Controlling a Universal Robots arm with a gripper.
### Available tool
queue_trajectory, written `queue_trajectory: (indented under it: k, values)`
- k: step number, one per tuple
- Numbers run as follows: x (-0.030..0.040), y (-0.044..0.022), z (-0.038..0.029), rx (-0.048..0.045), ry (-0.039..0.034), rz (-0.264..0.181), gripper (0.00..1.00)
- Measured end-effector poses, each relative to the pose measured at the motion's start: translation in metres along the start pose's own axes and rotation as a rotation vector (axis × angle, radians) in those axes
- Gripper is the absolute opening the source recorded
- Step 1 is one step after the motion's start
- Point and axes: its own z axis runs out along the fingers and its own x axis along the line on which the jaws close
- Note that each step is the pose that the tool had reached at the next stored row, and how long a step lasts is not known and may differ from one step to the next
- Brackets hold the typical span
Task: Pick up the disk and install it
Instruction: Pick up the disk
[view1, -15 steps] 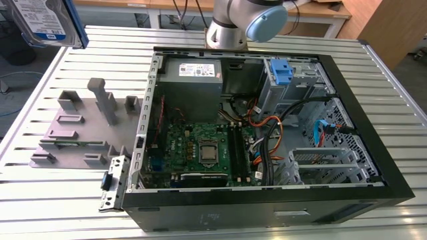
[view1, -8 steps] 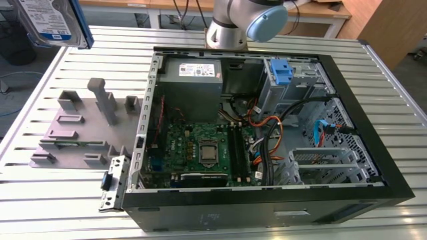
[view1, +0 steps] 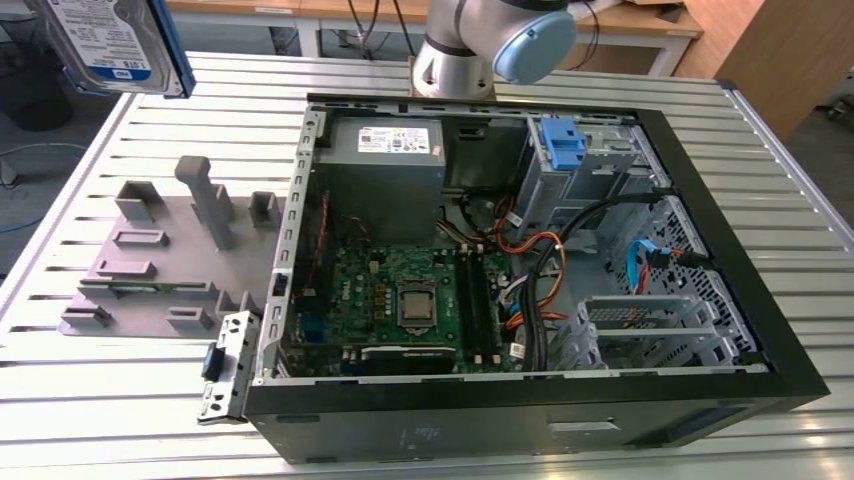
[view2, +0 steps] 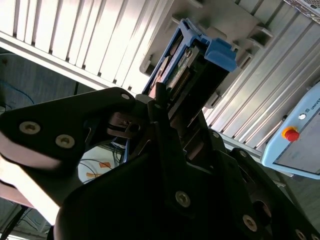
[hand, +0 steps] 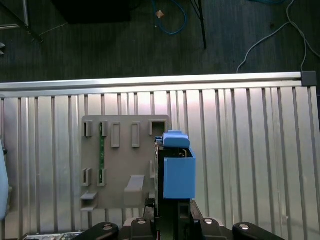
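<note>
The disk (view1: 114, 45), silver with a blue-and-white label and blue side rails, hangs in the air above the table's far corner at the exterior view's left. In both wrist views it stands edge-on between my fingers, with its blue rail (hand: 178, 176) and connector end (view2: 192, 60) pointing away from the wrist. My gripper (hand: 172, 212) is shut on the disk, and its dark body (view2: 165, 165) takes up the near part of the second wrist view. Below the disk lies the grey fixture plate (hand: 125, 165).
An open computer case (view1: 747, 250) lies on the slatted metal table (view1: 134, 420), with a motherboard (view1: 400, 300), a power-supply box (view1: 387, 140), a drive bay with a blue latch (view1: 567, 145) and loose cables. The grey fixture plate (view1: 160, 260) sits left of the case. The arm's base (view1: 481, 45) stands behind it.
</note>
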Motion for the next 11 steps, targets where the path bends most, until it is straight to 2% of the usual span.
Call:
queue_trajectory:
  k: [11]
  values:
    - [-0.0001, -0.0017, -0.0001, 0.0, 0.0, 0.0, 0.35]
